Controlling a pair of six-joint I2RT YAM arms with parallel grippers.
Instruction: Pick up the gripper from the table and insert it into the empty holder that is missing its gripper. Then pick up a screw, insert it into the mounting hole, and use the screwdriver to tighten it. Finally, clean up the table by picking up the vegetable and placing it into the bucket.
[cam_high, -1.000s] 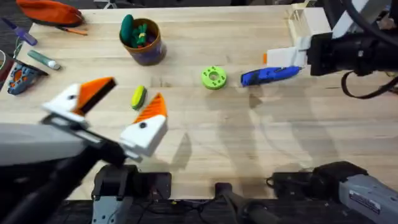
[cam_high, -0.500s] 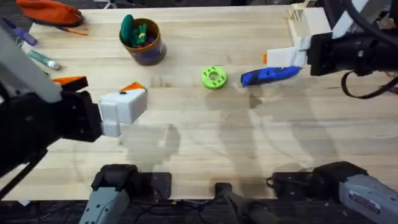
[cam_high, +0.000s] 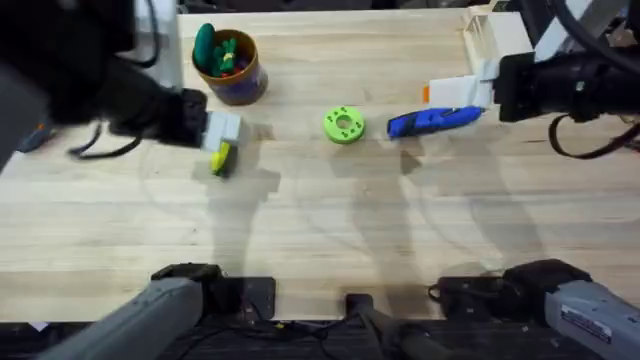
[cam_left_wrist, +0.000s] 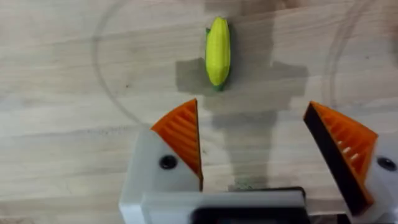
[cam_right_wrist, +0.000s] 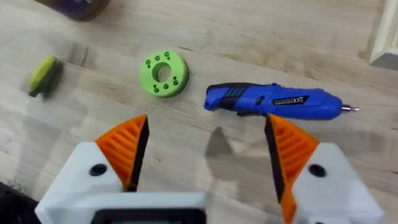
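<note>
Overhead: bare wooden table (cam_high: 330, 230) lies open across its near half.
Left gripper (cam_left_wrist: 258, 146) hangs spread wide over the vegetable (cam_left_wrist: 217, 51), not touching; right gripper (cam_right_wrist: 205, 158) is released above the screwdriver (cam_right_wrist: 273, 101); the bucket (cam_high: 228, 62) stands near the far edge.

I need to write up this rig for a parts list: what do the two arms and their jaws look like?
Both arms are black. The left gripper and right gripper each have white wedge-shaped mounts bearing orange ribbed fingers with black inner faces, fixed by dark screws. A black cable loops beside the right arm.
</note>
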